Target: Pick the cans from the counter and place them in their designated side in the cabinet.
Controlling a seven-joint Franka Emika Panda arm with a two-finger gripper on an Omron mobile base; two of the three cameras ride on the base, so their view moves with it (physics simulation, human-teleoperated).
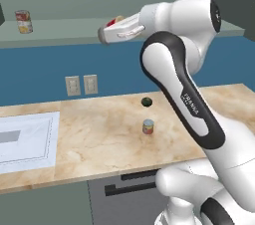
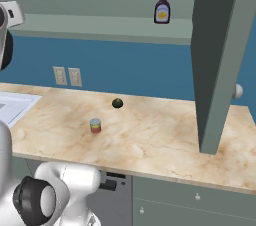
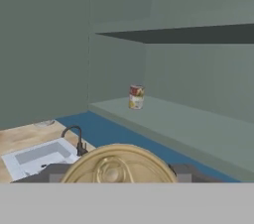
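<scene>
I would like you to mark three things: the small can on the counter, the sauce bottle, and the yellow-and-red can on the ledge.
small can (image 1: 148,127), left base view, on its label.
sauce bottle (image 2: 162,10), right base view, on its body.
yellow-and-red can (image 3: 136,97), hand view, on its side.

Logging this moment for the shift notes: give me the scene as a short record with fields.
held can: red-and-white labelled tin can with gold-toned lid, between the fingers of the two-finger gripper, raised at cabinet ledge height
can on counter: short tin can with grey band and orange-red label, upright on the beige marble-patterned counter
cabinet marker, left half: yellow-and-red labelled can on the grey-green cabinet ledge
cabinet marker, right half: dark sauce bottle
other: dark green round lump on counter, behind the short can
</scene>
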